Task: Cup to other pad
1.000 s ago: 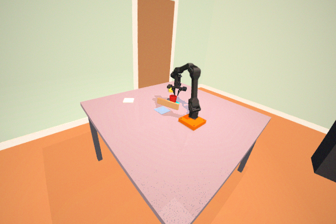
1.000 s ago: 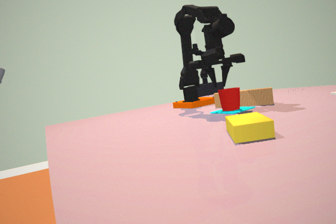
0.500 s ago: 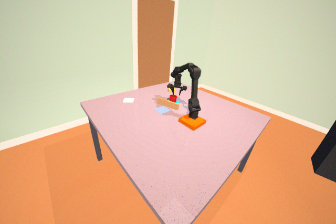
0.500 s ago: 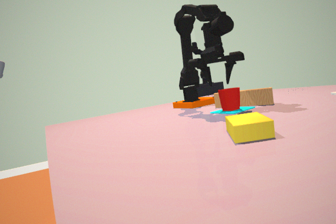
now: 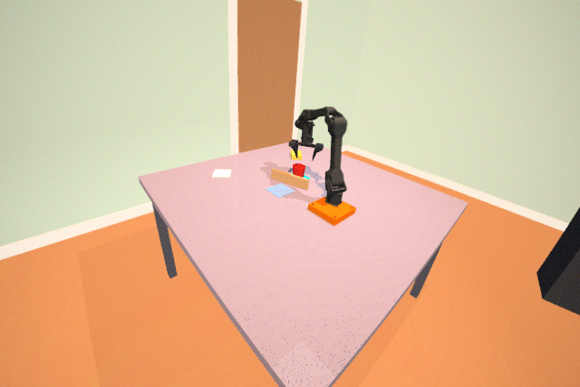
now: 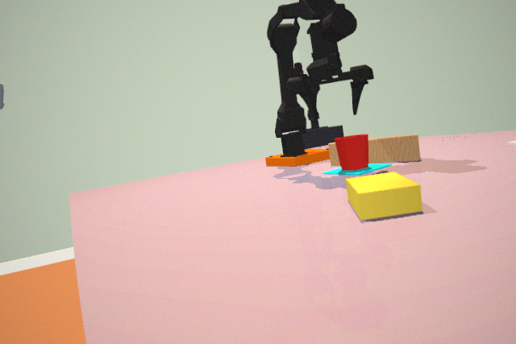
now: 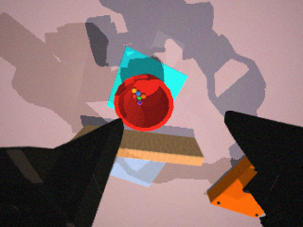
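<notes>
No text, label, brand name, number or sign can be read in any of the three views, from the top, from the exterior or at the wrist.

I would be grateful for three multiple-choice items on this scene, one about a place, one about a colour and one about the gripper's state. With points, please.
1. Where does the cup stand?
A) On the pale blue pad
B) On the cyan pad
C) On the yellow block

2. What colour is the cup?
A) Red
B) Green
C) White

3. How is the gripper?
A) Shut on the cup
B) Shut on nothing
C) Open above the cup

Key:
1. B: the exterior view shows the cup [image 5: 298,169] [image 6: 352,152] [image 7: 147,115] upright on the cyan pad [image 5: 306,178] [image 6: 379,167] [image 7: 175,78].
2. A: its wall is red in all three views.
3. C: the fingers of the gripper [image 5: 305,158] [image 6: 334,119] [image 7: 175,118] stand wide apart, with their tips higher than the cup's rim.
</notes>
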